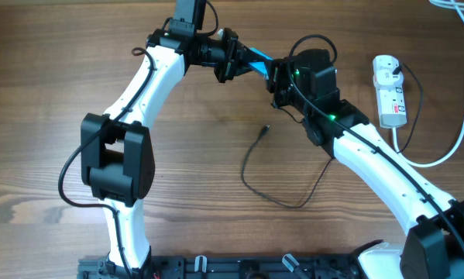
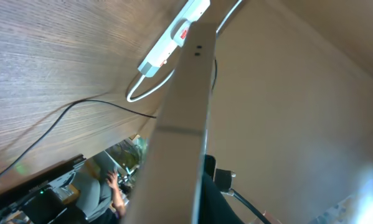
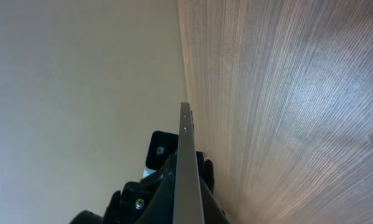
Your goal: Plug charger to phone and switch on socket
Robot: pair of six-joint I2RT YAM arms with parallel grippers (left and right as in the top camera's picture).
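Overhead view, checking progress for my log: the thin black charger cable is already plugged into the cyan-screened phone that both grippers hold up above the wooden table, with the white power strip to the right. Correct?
Not plugged in. The overhead view shows the thin black charger cable lying on the wooden table, its small dark connector free, apart from the cyan-screened phone. The rest holds.

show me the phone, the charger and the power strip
phone (image 1: pixel 255 59): overhead view, on its visible cyan screen strip
charger (image 1: pixel 266 130): overhead view, on the small connector at its free end
power strip (image 1: pixel 391 93): overhead view, on the middle of its white body
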